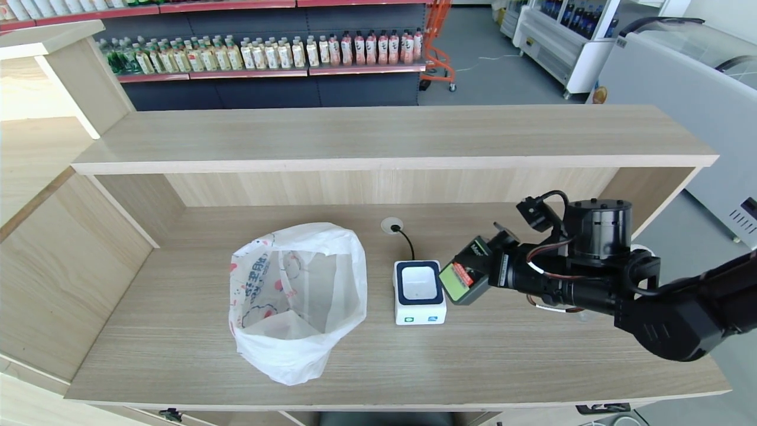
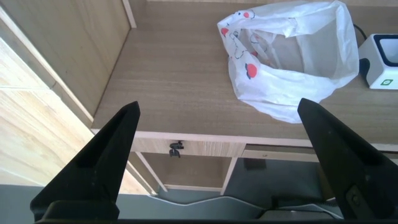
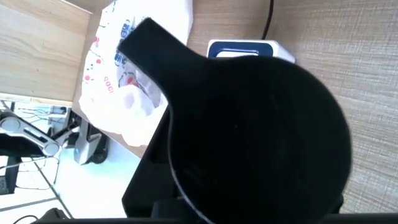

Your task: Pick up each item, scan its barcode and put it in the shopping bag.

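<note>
My right gripper (image 1: 476, 269) is shut on a small dark container (image 1: 462, 279) with a green and red label, held just right of the scanner and slightly above the counter. The labelled face is turned toward the white scanner (image 1: 419, 291) with its dark-framed window. In the right wrist view the container's round black body (image 3: 261, 130) hides the fingers; the scanner (image 3: 249, 48) and the bag (image 3: 134, 81) lie beyond it. The white shopping bag (image 1: 295, 299) stands open left of the scanner. My left gripper (image 2: 217, 162) is open with nothing in it, out past the counter's front edge, with the bag (image 2: 286, 56) ahead.
The scanner's black cable runs back to a grommet (image 1: 391, 225) in the wooden counter (image 1: 502, 355). A raised shelf (image 1: 390, 139) spans the back and wooden side walls close both ends. Bottle shelves and freezers stand in the shop behind.
</note>
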`<state>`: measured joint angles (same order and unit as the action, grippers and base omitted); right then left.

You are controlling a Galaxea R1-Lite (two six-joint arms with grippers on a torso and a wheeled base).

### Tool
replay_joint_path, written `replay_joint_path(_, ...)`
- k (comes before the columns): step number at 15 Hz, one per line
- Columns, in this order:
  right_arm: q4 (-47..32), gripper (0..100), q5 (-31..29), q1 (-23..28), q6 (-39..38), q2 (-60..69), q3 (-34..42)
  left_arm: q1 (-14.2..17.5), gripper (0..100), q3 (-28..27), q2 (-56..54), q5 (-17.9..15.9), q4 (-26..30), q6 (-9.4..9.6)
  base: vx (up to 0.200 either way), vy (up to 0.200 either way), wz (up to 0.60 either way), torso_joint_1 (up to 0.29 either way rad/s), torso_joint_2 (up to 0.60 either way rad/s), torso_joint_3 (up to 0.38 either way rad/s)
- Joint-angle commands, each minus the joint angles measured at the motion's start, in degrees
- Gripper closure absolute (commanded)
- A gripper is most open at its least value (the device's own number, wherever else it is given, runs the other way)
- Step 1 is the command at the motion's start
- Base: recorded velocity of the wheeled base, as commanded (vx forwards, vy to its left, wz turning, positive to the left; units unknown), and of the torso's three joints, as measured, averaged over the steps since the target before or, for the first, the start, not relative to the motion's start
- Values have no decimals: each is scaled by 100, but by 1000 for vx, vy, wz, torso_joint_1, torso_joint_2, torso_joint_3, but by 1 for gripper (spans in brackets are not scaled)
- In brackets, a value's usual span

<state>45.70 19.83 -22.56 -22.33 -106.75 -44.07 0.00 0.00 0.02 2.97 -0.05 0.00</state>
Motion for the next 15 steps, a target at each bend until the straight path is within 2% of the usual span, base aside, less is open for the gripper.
replay_joint_path(1,18,100,3,-117,10,-267,-155,0,0,0,-2,1,-4,0,0,0,0,0,0,0)
replay_joint_path(9,62,100,-76,-248,238,-1049,-805,0,0,0,-2,1,5,0,0,0,0,0,0,0)
replay_joint_path(15,387,100,-59,-310,247,-1673,-1209,0,0,0,-2,1,5,0,0,0,0,0,0,0)
